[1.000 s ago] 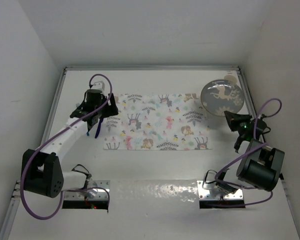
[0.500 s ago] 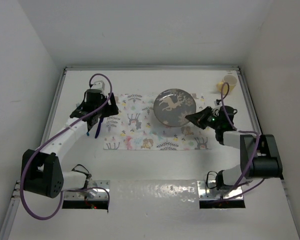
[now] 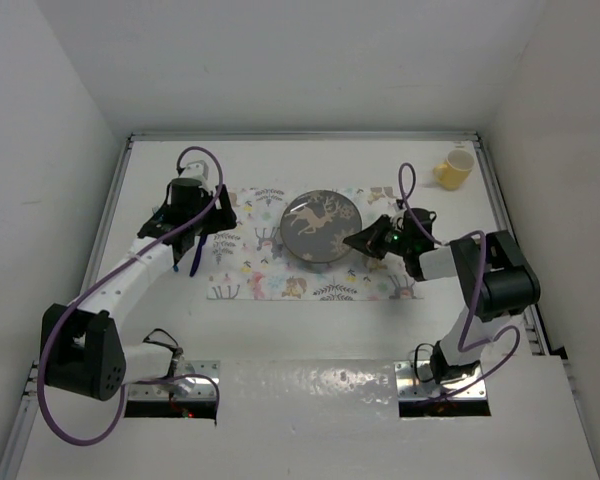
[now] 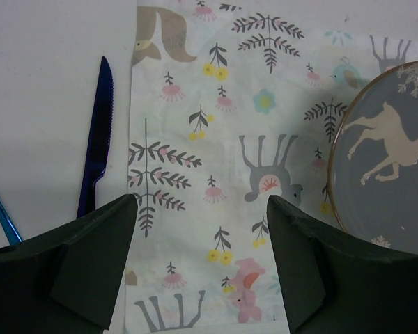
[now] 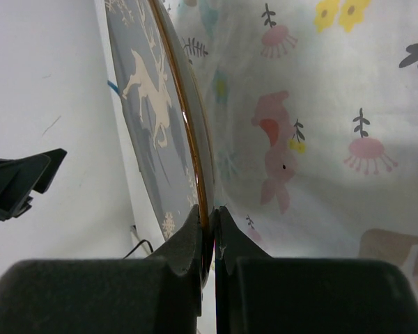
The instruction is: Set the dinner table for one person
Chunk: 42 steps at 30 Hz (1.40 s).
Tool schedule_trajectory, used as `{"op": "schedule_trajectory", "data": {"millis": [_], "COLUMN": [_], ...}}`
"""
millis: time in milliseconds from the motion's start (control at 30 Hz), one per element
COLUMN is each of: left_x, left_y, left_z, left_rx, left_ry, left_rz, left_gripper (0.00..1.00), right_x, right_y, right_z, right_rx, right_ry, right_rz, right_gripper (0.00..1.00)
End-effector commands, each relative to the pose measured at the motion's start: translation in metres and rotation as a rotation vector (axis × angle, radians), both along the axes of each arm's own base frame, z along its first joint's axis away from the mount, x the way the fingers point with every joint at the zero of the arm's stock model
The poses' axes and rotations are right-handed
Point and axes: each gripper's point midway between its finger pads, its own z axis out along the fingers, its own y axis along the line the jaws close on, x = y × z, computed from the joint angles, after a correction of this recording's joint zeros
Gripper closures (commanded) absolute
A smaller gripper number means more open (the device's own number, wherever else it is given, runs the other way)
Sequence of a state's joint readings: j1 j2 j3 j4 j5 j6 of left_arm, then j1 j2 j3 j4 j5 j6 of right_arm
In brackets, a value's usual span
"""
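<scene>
The white dinner table (image 3: 310, 160) carries a white cloth mat printed with deer and leaves (image 3: 270, 265). My right gripper (image 3: 363, 243) is shut on the rim of a grey plate with a deer print (image 3: 322, 226), holding it over the middle of the mat; the plate shows edge-on in the right wrist view (image 5: 160, 104). My left gripper (image 3: 202, 232) is open and empty over the mat's left edge (image 4: 195, 174). A dark blue knife (image 4: 97, 136) lies on the table just left of the mat. The plate's edge shows in the left wrist view (image 4: 390, 160).
A yellow cup (image 3: 454, 169) stands at the table's far right corner. A light blue utensil handle (image 4: 0, 209) lies left of the knife. Metal rails (image 3: 108, 220) run along the table's edges, with white walls around.
My right gripper has carried the plate from the far right of the table leftward to over the middle of the mat. The yellow cup is now uncovered. The left arm has not moved.
</scene>
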<state>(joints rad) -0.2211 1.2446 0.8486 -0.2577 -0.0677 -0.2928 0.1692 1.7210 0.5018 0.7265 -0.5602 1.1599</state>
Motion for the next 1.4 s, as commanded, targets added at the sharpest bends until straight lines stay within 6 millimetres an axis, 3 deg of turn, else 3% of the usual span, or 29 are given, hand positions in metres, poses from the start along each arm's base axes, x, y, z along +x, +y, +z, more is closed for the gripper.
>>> {"op": "schedule_trajectory", "data": {"millis": [0,467,700,767,800,900,933,1033,1067,1133,1167,1233,1267,1333,1367], "left_x": [0.005,0.005,0.005,0.004,0.004,0.004,0.004,0.004,0.004,0.004,0.004,0.004,0.004,0.004,0.004], "left_y": [-0.002,-0.005,-0.004,-0.004,-0.004,-0.003,-0.003,-0.003,-0.003,-0.003,-0.002,-0.001,-0.001,-0.001,-0.001], "left_z": [0.016,0.018,0.019,0.017,0.018,0.017,0.018,0.019,0.018,0.021,0.021,0.022,0.023,0.024,0.025], "left_rx": [-0.006,-0.016,-0.013,-0.011,-0.011,-0.009,-0.01,-0.008,-0.008,-0.006,-0.004,-0.001,-0.002,-0.01,-0.012], "left_ry": [-0.069,-0.076,-0.077,-0.074,-0.075,-0.073,-0.076,-0.076,-0.074,-0.079,-0.08,-0.081,-0.082,-0.079,-0.079], "left_rz": [-0.012,-0.025,-0.023,-0.022,-0.023,-0.021,-0.021,-0.02,-0.02,-0.019,-0.016,-0.011,-0.007,-0.001,0.001], "left_gripper": [0.27,0.27,0.27,0.27,0.27,0.26,0.26,0.25,0.25,0.23,0.23,0.22,0.21,0.2,0.2], "right_x": [0.029,0.013,-0.005,-0.007,-0.011,-0.013,-0.012,-0.009,-0.014,-0.005,-0.013,0.002,-0.004,0.018,0.008], "right_y": [0.015,0.035,0.028,0.025,0.023,0.018,0.016,0.007,0.002,-0.006,-0.018,-0.032,-0.052,-0.084,-0.087], "right_z": [0.052,0.016,-0.014,-0.019,-0.025,-0.031,-0.032,-0.034,-0.043,-0.034,-0.05,-0.032,-0.044,-0.017,-0.02], "right_rx": [0.065,0.095,0.052,0.04,0.03,0.017,0.007,-0.055,-0.09,-0.181,-0.259,-0.386,-0.492,-0.659,-0.676], "right_ry": [-0.235,-0.152,-0.097,-0.093,-0.079,-0.063,-0.068,-0.073,-0.018,-0.07,0.022,-0.039,0.049,0.035,0.068], "right_rz": [0.035,0.084,0.073,0.067,0.067,0.056,0.057,0.055,0.055,0.07,0.049,0.049,0.006,-0.083,-0.064], "right_gripper": [1.0,1.0,0.99,0.95,0.87,0.75,0.65,0.51,0.49,0.43,0.42,0.38,0.36,0.32,0.31]}}
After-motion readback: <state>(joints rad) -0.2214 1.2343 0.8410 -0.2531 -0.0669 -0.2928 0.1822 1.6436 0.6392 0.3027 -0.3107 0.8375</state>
